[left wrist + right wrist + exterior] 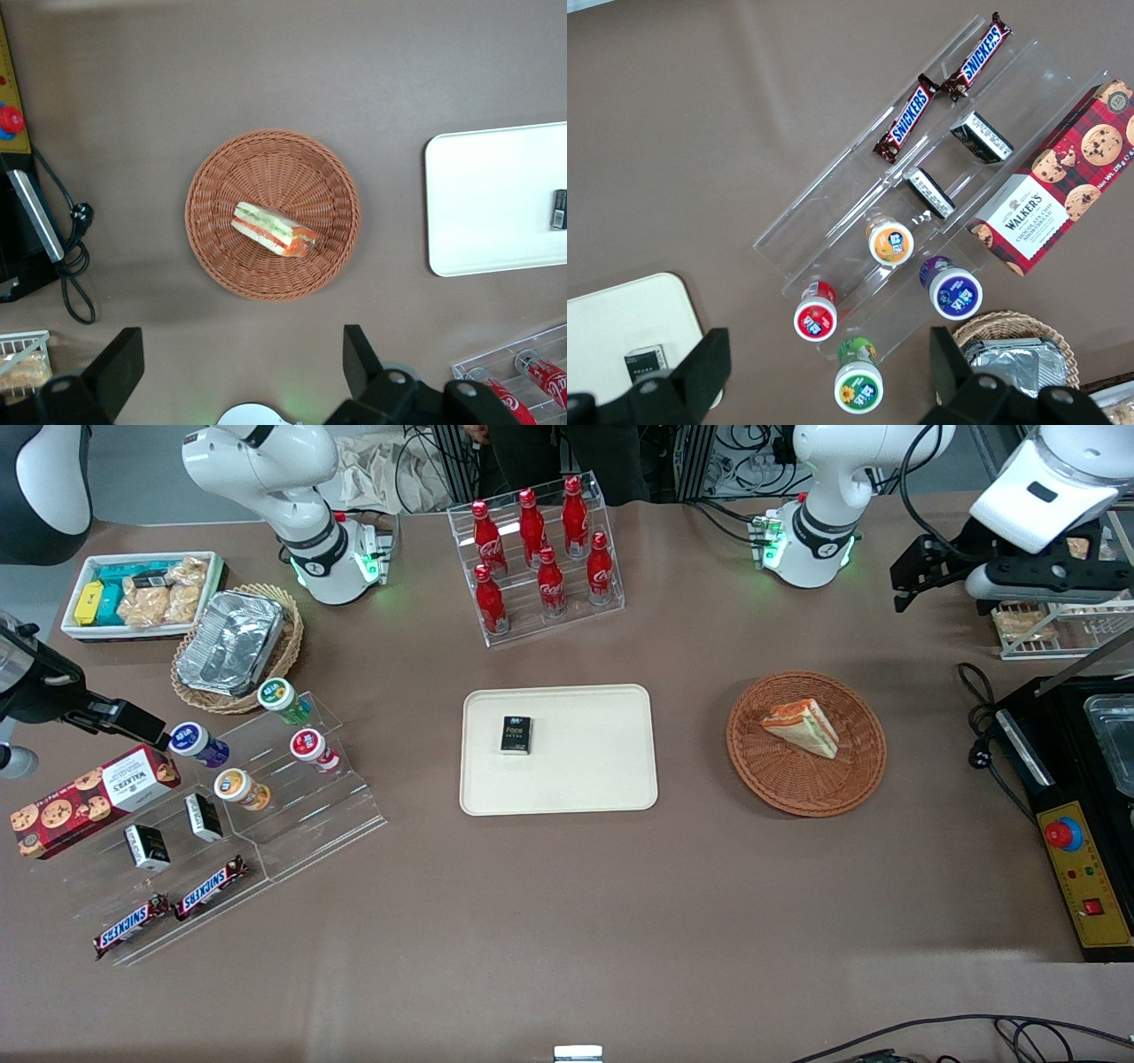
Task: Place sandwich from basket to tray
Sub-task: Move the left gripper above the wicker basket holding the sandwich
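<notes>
The sandwich [802, 727] lay on its side in the basket [804, 793], near the basket's centre. The tray [585, 779] sat on the table beside the basket, toward the parked arm's end, carrying a small dark box [516, 735], possibly a card pack. The gripper [244, 367] hung high above the table, away from the basket, fingers [120, 363] spread wide and holding nothing.

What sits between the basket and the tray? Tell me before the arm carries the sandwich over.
Nothing: the front view shows only bare brown tablecloth between the basket and the tray. The sandwich lies in the basket; the open gripper hovers away from it.
</notes>
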You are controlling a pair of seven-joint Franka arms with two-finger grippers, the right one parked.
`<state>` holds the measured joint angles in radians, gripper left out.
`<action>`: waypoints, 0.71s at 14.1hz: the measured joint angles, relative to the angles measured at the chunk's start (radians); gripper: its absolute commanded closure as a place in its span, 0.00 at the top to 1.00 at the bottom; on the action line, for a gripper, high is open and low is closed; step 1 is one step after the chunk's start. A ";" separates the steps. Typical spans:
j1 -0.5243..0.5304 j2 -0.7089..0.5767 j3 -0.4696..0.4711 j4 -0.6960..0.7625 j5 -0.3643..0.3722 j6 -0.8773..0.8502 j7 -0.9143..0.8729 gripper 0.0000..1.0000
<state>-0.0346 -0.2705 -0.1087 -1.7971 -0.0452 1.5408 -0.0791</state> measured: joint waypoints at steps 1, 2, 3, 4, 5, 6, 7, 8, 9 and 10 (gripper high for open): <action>0.001 0.000 0.008 -0.001 0.000 -0.002 -0.017 1.00; 0.001 0.001 0.012 -0.002 0.000 -0.002 -0.047 1.00; 0.001 0.003 0.013 -0.003 0.000 -0.002 -0.090 1.00; 0.000 0.006 0.011 -0.004 0.000 -0.002 -0.145 1.00; -0.001 0.010 0.009 -0.005 0.000 -0.002 -0.202 1.00; -0.003 0.016 0.007 -0.006 0.000 -0.001 -0.254 1.00; -0.004 0.023 0.005 -0.007 0.000 -0.001 -0.301 1.00; -0.005 0.032 0.003 -0.008 0.000 0.000 -0.345 1.00; -0.006 0.040 0.003 -0.011 0.000 0.005 -0.389 1.00; -0.007 0.047 0.002 -0.021 0.000 0.018 -0.435 1.00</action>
<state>-0.0418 -0.2237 -0.1067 -1.8177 -0.0452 1.5590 -0.5137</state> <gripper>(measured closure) 0.000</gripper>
